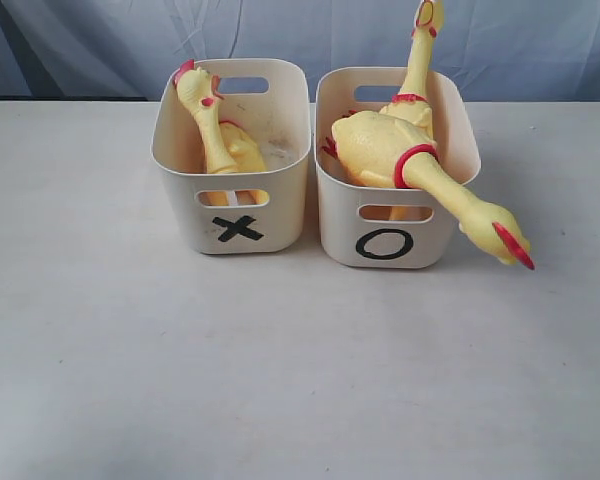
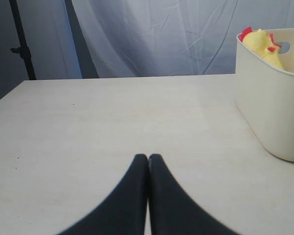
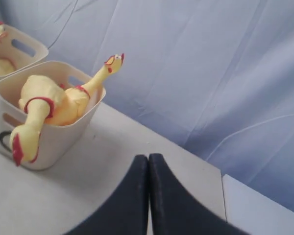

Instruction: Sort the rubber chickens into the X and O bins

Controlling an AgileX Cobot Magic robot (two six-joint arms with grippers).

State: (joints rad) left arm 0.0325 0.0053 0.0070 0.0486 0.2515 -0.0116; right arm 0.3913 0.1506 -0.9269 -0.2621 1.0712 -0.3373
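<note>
Two bins: X bin (image 1: 280,225) and O bin (image 1: 340,235). Three chickens (image 1: 216,125): one in X, two in O.

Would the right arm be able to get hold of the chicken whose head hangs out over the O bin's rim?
Probably yes. That chicken lies on top in the O bin, neck and head sticking out past the rim, uncovered. The right gripper is shut and would have to open first.
</note>
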